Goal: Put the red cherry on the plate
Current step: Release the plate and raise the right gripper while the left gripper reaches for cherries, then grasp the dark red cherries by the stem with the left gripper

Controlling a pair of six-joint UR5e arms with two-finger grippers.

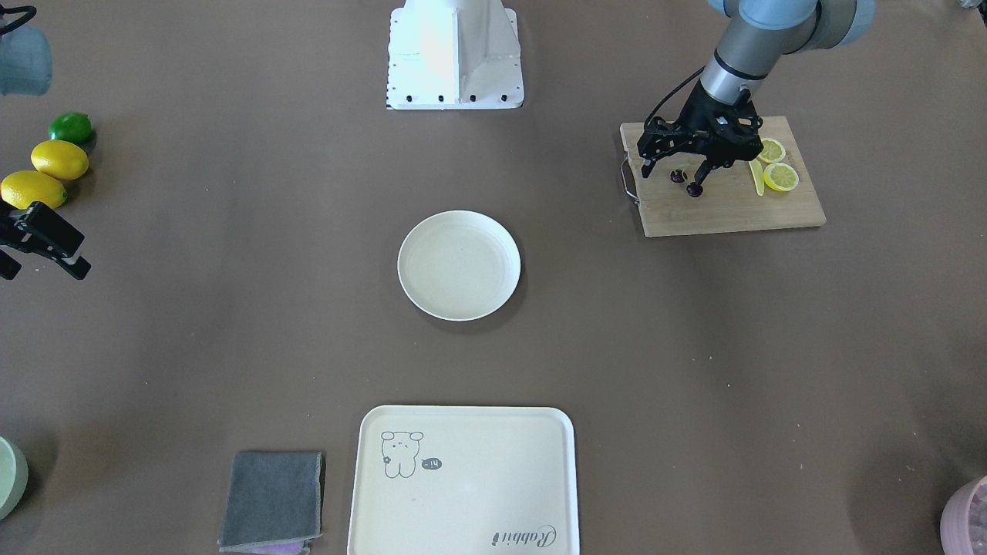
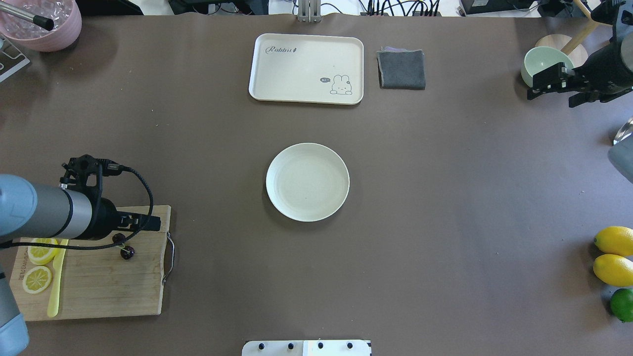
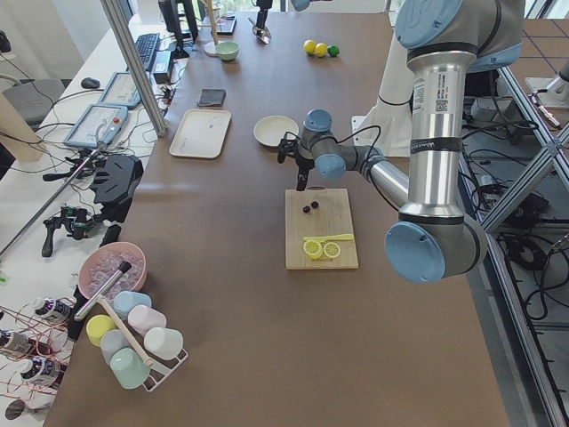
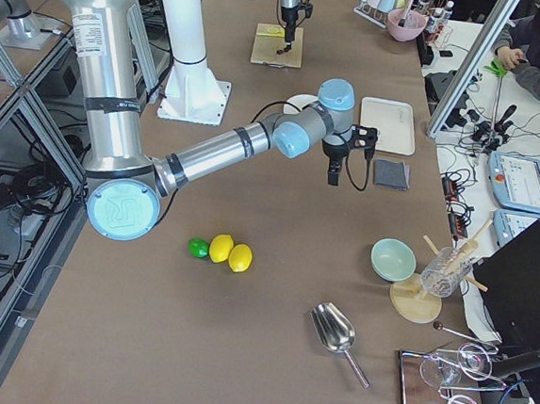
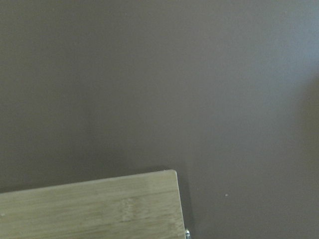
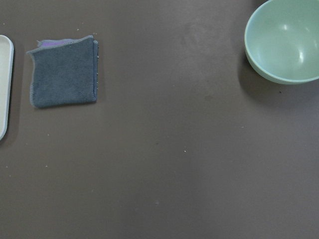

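Tray [image 1: 463, 411] at far side, plate [image 1: 459, 266] nearer — left tool [image 1: 672, 176] spread open over the red cherry [image 1: 695, 190] near the board [image 1: 732, 212] edge.

Work surface: brown table [image 2: 445, 198], matte. Centre: plate [image 2: 307, 181], flat on table. My base mount [image 2: 306, 347] at near edge. Far side, opposite base: tray [image 2: 306, 68] with animal drawing, grey cloth [image 2: 401, 69] just beside it. My left: wooden cutting board [image 2: 99, 291] near, pink bowl [image 2: 47, 34] at far corner. My right: two lemons [image 2: 614, 241] and lime [image 2: 623, 304] in close row, near side; green bowl [image 2: 539, 62] far side.
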